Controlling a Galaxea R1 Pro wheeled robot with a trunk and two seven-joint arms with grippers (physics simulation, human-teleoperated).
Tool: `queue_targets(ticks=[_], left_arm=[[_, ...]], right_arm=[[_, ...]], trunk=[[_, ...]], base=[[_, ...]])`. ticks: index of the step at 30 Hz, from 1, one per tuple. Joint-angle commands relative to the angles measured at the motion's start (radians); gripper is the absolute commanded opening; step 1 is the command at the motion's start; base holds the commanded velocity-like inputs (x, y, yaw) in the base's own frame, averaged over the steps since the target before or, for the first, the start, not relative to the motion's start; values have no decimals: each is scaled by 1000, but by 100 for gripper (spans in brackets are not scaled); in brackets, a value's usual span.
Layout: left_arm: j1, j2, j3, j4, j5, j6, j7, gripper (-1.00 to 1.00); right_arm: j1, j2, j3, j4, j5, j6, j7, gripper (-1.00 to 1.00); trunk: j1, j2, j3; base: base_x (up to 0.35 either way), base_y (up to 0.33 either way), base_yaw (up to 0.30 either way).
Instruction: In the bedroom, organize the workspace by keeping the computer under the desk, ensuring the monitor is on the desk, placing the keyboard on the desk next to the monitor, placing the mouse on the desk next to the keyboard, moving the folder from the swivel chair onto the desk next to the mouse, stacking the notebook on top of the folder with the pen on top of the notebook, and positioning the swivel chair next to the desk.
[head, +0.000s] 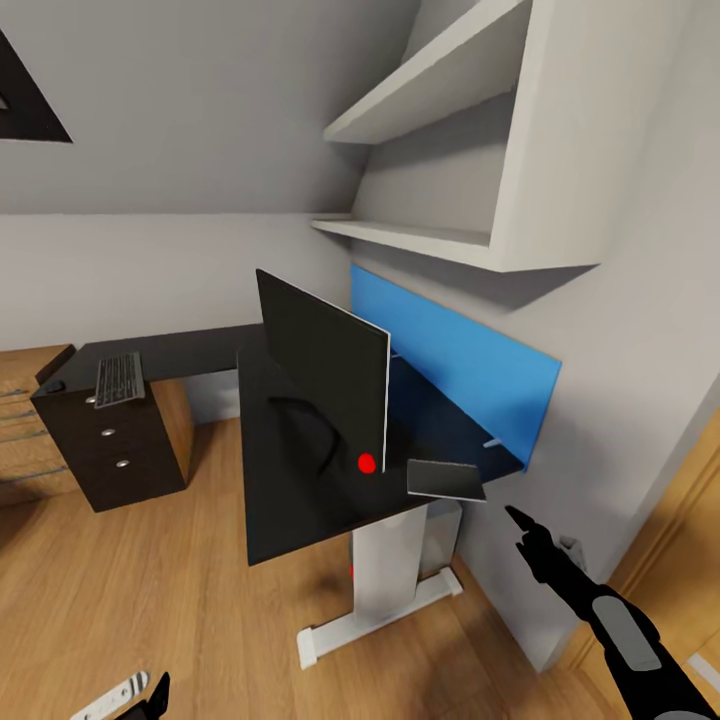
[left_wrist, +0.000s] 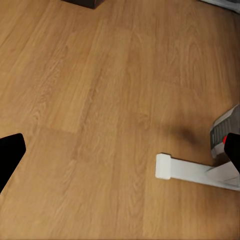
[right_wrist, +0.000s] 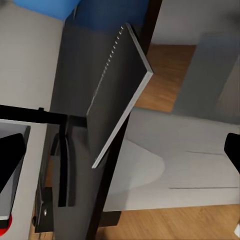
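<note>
At the far left of the head view, the keyboard (head: 118, 379) lies on the far wing of the desk (head: 290, 500), above the dark drawer unit (head: 112, 440) with its silver knobs, its long axis running away from the camera. It sits well apart from the monitor (head: 325, 372), which stands upright near the frame's centre, its thin panel turned edge-on so that its long axis runs from upper left to lower right, with a red light (head: 366, 463) at its lower corner.

At the bottom left, the left hand (head: 150, 700) is barely in frame and cut off by the edge. The left wrist view looks down on wood floor (left_wrist: 100, 100) and the white foot (left_wrist: 187, 170) of the desk leg, with the dark fingertips (left_wrist: 10, 152) set wide at the frame's sides, so this hand reads as released and empty.

Right of the monitor, a small dark flat slab (head: 446, 480) hangs over the desk's near right corner, tilted; what it is cannot be made out. Behind it a blue panel (head: 455, 365) lines the wall.

At the lower right, the right hand (head: 522, 522) points up-left towards that slab, just below and right of it, clearly the nearer arm. In the right wrist view the slab (right_wrist: 117, 95) lies between fingertips (right_wrist: 11, 155) spread wide apart, ungrasped.

The chair, folder, notebook, pen, mouse and computer cannot be picked out here.
</note>
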Motion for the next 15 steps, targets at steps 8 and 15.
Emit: queue_targets(ticks=[8,15], left_arm=[[8,0,-2,-11,6,-2,4,100],[8,0,-2,-12,6,-2,4,100]], right_arm=[[-1,0,-3,18,-7,8,1,100],[-1,-1,-3,34,-8,8,2,100]], trunk=[[31,-57,-26],[58,-106,-48]], base=[[0,0,0],[0,0,0]])
